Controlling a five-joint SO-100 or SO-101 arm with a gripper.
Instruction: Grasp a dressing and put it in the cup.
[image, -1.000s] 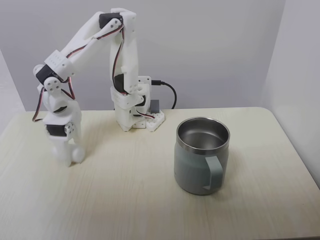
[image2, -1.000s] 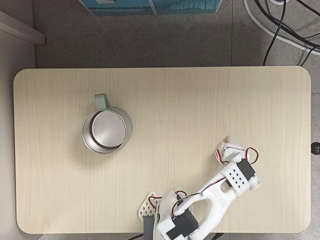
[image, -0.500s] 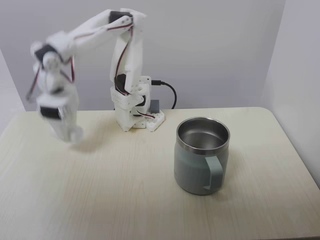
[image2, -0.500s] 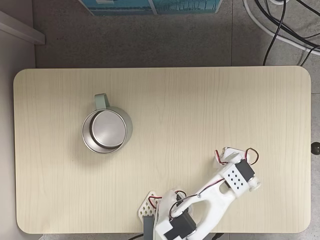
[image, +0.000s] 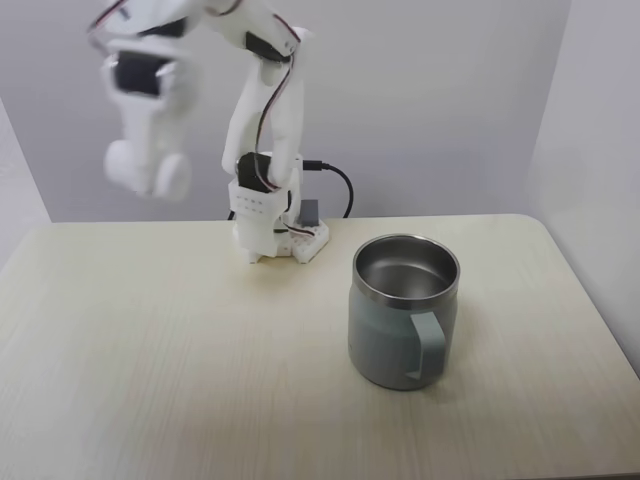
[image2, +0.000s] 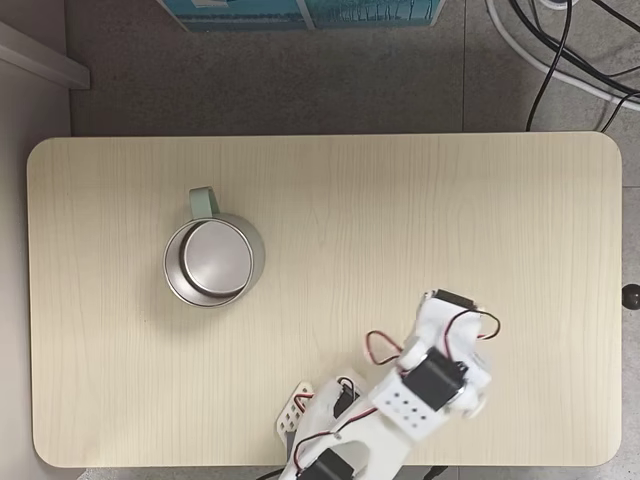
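**Arm raised, cup standing alone**

In a fixed view from the front, the gripper (image: 150, 170) hangs blurred, high above the table (image: 200, 380) (whether its fingers are together or clamping the dressing cannot be told). The cup (image: 403, 310) stands upright, well apart.

In a fixed view from above, the cup (image2: 212, 262) sits left, the gripper (image2: 437, 310) lower right.

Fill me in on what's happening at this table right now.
A white robot arm has its gripper raised high above the table, off to the left in the front fixed view and blurred by motion. A rounded white lump at its tip may be the dressing, but the blur leaves that unclear. The cup stands upright on the table, its steel inside empty.
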